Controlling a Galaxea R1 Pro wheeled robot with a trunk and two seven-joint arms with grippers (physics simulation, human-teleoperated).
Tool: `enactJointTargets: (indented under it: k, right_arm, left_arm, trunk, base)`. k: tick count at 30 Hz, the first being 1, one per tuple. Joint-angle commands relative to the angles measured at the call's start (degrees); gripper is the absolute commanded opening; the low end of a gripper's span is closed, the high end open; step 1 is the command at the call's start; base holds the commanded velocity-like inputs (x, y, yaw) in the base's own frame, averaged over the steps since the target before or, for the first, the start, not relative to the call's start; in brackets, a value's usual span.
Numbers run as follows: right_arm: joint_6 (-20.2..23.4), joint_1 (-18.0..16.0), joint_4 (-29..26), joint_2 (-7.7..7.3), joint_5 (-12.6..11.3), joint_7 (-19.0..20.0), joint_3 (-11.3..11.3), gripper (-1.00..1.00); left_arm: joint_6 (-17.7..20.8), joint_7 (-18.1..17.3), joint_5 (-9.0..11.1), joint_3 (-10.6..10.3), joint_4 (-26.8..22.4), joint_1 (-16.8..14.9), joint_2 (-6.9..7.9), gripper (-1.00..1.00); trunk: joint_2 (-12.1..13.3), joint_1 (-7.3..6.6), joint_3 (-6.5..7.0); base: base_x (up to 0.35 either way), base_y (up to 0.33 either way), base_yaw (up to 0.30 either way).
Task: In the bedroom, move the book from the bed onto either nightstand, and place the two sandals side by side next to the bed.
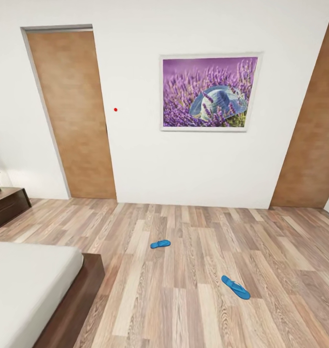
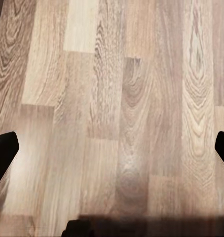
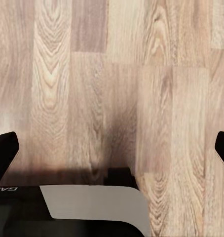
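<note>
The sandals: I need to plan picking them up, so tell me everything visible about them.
The two sandals are bright blue flat flip-flops lying apart on the wood-plank floor. The farther sandal lies out from the bed's foot corner; the nearer sandal lies more to the right, angled differently. Nothing touches either; strap detail is too small to tell.

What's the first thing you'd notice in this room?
The big purple lavender picture on the white wall, between two brown doors. Next, two bright blue sandals lying apart on the wooden floor, one nearer the bed at the lower left, the other farther right.
</note>
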Motion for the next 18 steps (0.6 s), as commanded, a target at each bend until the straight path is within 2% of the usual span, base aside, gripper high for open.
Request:
enactJointTargets:
  k: [1, 7, 14, 18]
  right_arm:
    - [-0.2, 0.0, 0.0, 0.01, 0.0, 0.0, -0.1, 1.00]
    - [-0.2, 0.0, 0.0, 0.01, 0.0, 0.0, -0.1, 1.00]
    - [-0.2, 0.0, 0.0, 0.01, 0.0, 0.0, -0.1, 1.00]
    - [-0.2, 0.0, 0.0, 0.01, 0.0, 0.0, -0.1, 1.00]
  left_arm:
    - [-0.1, 0.0, 0.0, 0.0, 0.0, 0.0, -0.01, 1.00]
    - [-0.1, 0.0, 0.0, 0.0, 0.0, 0.0, -0.01, 1.00]
    - [-0.1, 0.0, 0.0, 0.0, 0.0, 0.0, -0.01, 1.00]
    - [-0.1, 0.0, 0.0, 0.0, 0.0, 0.0, -0.01, 1.00]
  trunk:
    - [0.0, 0.03, -0.06]
    - [0.0, 0.03, -0.06]
    - [0.0, 0.03, -0.18]
    - [0.0, 0.03, -0.20]
  base:
    - [0.333, 0.000, 0.000]
    - [0.333, 0.000, -0.004]
    - [0.333, 0.000, -0.168]
    - [0.333, 0.000, -0.058]
